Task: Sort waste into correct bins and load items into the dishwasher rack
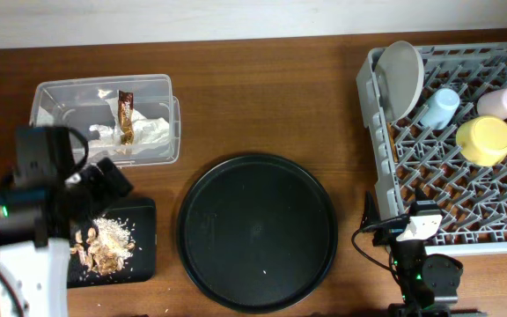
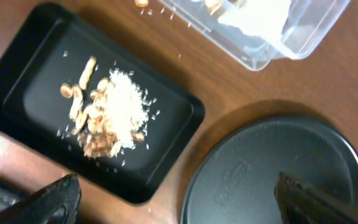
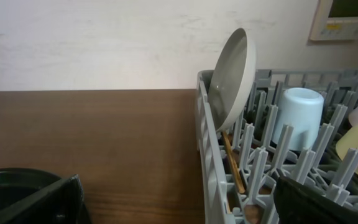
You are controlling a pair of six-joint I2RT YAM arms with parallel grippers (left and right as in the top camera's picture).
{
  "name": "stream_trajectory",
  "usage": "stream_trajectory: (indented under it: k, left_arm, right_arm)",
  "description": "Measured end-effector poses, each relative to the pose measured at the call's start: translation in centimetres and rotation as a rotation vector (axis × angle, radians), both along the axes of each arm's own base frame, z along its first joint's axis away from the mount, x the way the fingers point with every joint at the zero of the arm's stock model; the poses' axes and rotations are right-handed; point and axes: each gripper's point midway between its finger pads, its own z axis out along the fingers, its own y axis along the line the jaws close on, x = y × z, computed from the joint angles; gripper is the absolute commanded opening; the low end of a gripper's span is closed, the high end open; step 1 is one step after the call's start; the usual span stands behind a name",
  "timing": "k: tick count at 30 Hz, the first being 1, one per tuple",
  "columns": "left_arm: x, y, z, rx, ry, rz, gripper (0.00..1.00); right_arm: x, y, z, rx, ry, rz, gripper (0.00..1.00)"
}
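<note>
- Wooden table (image 1: 262, 97) carries everything. Sorting looks unfinished, so the step in hand is probably a reach for the black tray.
- Left gripper (image 2: 179, 202): fingers spread wide, holding nothing, near the shallow black tray (image 2: 30, 56) at lower left overhead. Go down to the tray with the food scraps (image 2: 107, 115).
- Right gripper (image 3: 179, 208): equally wide and empty, beside the dishwasher rack (image 1: 385, 189) wall. Stay still, clear of the leaning plate (image 3: 232, 78).
- Napkin (image 1: 143, 132) and wrapper (image 1: 127, 114) lie in the clear tub (image 1: 55, 88), upper left.
- Blue cup (image 1: 438, 107), pink cup (image 1: 503, 102), yellow bowl (image 1: 484, 139) and chopsticks (image 3: 234, 163) sit in the rack.

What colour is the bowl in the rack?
Yellow. The bowl in the dishwasher rack shows best in the overhead view.
</note>
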Motion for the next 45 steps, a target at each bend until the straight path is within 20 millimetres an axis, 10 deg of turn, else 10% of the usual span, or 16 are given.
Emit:
stream_trajectory:
  k: [10, 20, 39, 45]
  left_arm:
    - [-1.8, -1.5, -10.4, 0.059, -0.243, -0.183, 0.99]
    - [0.7, -4.6, -15.1, 0.033, -0.643, -0.351, 0.99]
    - [0.4, -6.7, -6.8, 0.225, -1.083, -0.441, 0.99]
    - [0.5, -5.8, -7.2, 0.313, -1.054, -0.441, 0.99]
  right_arm:
    - [0.0, -0.1, 0.0, 0.0, 0.0, -0.003, 0.99]
    - [0.0, -0.1, 0.0, -0.001, 0.0, -0.006, 0.99]
    - [0.0, -0.1, 0.0, -0.002, 0.0, -0.006, 0.99]
    - [0.0, -0.1, 0.0, -0.002, 0.0, -0.006, 0.99]
